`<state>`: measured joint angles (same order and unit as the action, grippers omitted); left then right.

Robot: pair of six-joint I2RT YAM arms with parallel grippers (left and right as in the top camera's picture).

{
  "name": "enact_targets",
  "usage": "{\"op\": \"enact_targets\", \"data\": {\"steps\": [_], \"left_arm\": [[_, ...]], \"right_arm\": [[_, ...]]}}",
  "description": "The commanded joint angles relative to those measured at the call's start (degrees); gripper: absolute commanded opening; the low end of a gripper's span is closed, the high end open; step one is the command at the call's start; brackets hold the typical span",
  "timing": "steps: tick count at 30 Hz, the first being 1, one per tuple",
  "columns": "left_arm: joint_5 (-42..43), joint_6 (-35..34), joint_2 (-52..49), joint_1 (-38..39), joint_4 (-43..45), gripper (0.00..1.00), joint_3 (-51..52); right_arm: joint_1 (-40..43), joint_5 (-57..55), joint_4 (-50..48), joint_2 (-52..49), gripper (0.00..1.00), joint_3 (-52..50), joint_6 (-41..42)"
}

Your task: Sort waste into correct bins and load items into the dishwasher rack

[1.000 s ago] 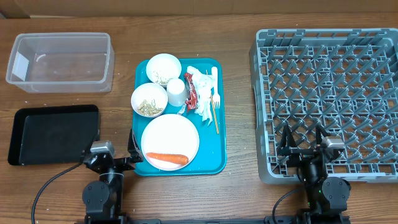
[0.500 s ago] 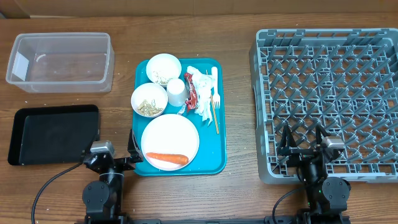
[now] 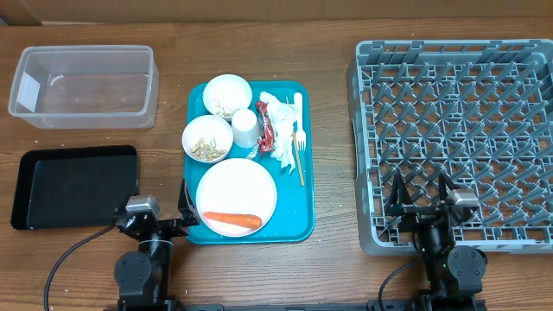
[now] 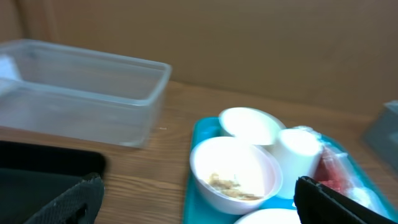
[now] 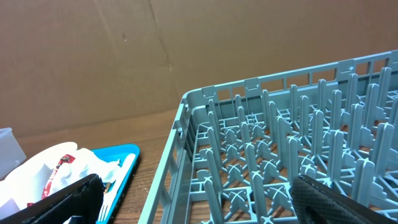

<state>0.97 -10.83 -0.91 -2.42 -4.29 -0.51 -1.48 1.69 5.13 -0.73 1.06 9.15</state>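
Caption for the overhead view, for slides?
Teal tray holding plate with carrot, two bowls of food scraps, cup and napkins; clear tub and black tray at left, dishwasher rack at right.

Teal tray (image 3: 295, 207) on wooden table (image 3: 333, 130)

Left gripper (image 4: 205, 202), right gripper (image 5: 199, 202) (both agape).

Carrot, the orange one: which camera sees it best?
The overhead view. There the carrot lies whole and unblocked on the big white plate. The left wrist view shows bowls and the cup but no carrot. The right wrist view shows the dishwasher rack and the teal tray end, no carrot either.
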Motion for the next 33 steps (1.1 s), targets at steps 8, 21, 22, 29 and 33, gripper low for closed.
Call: {"op": "enact_targets", "data": {"steps": [8,21,22,29,33], "left_arm": [[22.8,-44.5,0.6,-0.4,5.6,1.0,0.2],[21.6,-35.6,-12.5,-0.4,-14.2,1.0,-26.3],[21.9,-33.3,-15.4,-0.3,-16.5,1.0,-29.0],[44.5,-26.0,-33.2,-0.1,-13.3,1.0,-39.4],[36.3,-26.4,-35.7,0.3,-22.5,1.0,-43.3]], "right_arm": [[0.2,-0.2,-0.4,0.6,1.0,-0.6,-0.2],[0.2,-0.2,-0.4,0.6,1.0,-0.6,-0.2],[0.2,-0.2,-0.4,0.6,1.0,-0.6,-0.2],[0.2,-0.2,-0.4,0.6,1.0,-0.6,-0.2],[0.2,-0.2,-0.4,0.6,1.0,-0.6,-0.2]]}}
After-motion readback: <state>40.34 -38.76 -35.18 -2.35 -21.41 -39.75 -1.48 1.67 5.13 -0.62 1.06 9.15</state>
